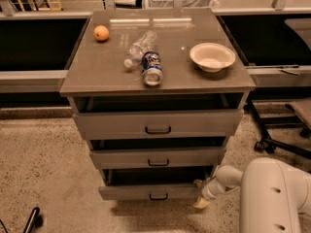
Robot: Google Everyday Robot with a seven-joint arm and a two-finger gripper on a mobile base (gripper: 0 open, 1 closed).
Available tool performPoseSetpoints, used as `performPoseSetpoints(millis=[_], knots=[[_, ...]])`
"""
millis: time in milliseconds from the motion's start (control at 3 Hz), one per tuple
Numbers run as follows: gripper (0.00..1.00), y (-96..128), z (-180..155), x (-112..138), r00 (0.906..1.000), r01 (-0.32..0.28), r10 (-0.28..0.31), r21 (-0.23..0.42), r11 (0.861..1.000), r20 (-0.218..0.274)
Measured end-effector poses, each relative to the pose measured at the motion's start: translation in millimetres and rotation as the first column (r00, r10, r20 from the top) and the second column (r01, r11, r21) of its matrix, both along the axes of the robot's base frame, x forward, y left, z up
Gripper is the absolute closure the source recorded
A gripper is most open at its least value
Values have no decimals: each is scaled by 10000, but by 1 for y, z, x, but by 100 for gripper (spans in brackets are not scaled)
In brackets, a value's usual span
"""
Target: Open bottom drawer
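The grey cabinet (73, 84) has three drawers, all pulled out a little with dark gaps above each. The bottom drawer (131, 192) is the lowest grey front, with a small dark pull (158, 196) at its centre. My gripper (200, 194) is at the right end of the bottom drawer front, at the end of my white arm (272, 193) that comes in from the lower right. A yellowish fingertip (200, 203) points down toward the floor beside the drawer's right corner.
On the cabinet top lie an orange (101, 33), a clear plastic bottle (137, 47), a can (152, 68) on its side and a white bowl (212, 57). An office chair base (279, 140) stands at the right. Speckled floor lies in front.
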State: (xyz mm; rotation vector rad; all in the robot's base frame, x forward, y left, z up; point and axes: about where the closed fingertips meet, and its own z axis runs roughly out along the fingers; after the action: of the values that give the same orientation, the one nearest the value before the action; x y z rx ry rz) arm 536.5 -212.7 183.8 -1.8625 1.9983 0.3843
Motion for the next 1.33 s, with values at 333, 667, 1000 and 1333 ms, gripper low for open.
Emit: performPoseSetpoints(millis=[333,667,1000,1333], knots=[[57,-2,-1,-13,9996,68,-68,-12,10000,-277],[57,-1,0,-15,9994,127,-121,179,9998,-332],[57,-1,1,-14,9994,127,-121,179,9998,-332],[42,6,10,-30,9997,-178,191,785,9968,-154]])
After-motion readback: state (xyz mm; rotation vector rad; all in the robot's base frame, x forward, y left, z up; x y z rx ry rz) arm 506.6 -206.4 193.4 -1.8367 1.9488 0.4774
